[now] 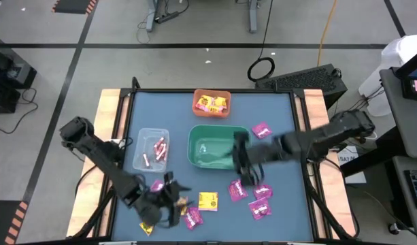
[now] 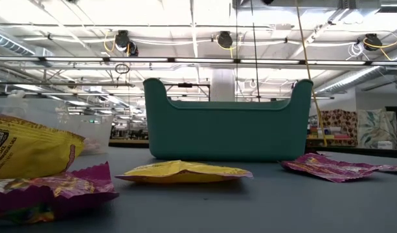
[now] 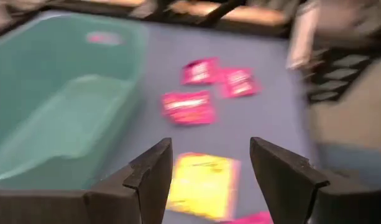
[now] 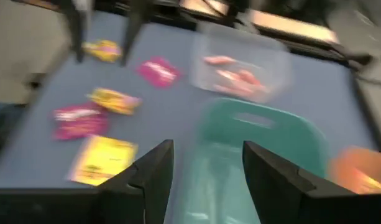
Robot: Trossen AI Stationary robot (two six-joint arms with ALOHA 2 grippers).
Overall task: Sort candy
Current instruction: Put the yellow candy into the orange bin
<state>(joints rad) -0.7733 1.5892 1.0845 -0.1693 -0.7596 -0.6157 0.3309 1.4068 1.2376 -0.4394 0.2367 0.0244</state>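
Observation:
Candy lies loose on the blue table near its front edge: magenta packets [image 1: 260,209] at the right and a yellow packet [image 1: 208,201] in the middle. My left gripper [image 1: 169,204] hovers open at the near left, above the table. In its wrist view the yellow packet [image 3: 202,180] lies below, between the open fingers [image 3: 153,174], untouched. My right gripper [image 1: 241,169] hangs open and empty over the right end of the green bin [image 1: 211,146]. Its wrist view shows the green bin [image 4: 258,149] beneath the gripper [image 4: 207,146].
An orange bin [image 1: 211,103] with yellow and magenta packets stands at the table's far edge. A clear bin [image 1: 150,150] with pink-white sticks stands left of the green bin. More packets [image 1: 193,216] lie around my left gripper. One magenta packet [image 1: 261,129] lies right of the green bin.

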